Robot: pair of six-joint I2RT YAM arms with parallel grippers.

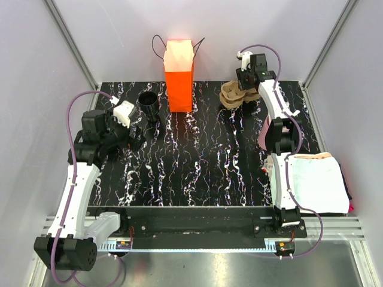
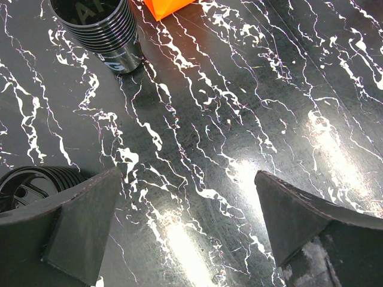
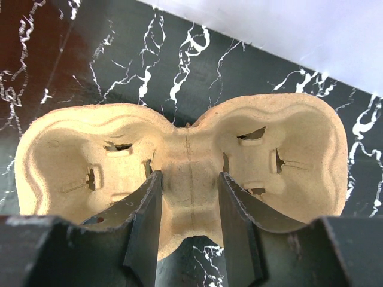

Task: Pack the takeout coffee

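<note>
The takeout coffee (image 1: 148, 103), a small black ribbed cup, stands left of the orange paper bag (image 1: 178, 75). It shows at the top left of the left wrist view (image 2: 99, 27). My left gripper (image 1: 130, 128) is open and empty, high over the table, in front of and left of the cup (image 2: 188, 203). A second black ribbed round thing (image 2: 27, 188) lies half hidden behind its left finger. My right gripper (image 1: 245, 92) is at the back right, its jaws closed on the middle ridge of the brown pulp two-cup tray (image 3: 287, 155).
The pulp tray (image 1: 233, 95) sits right of the bag near the back wall. A white cloth (image 1: 314, 182) lies over the table's right edge beside the right arm. Grey walls close in three sides.
</note>
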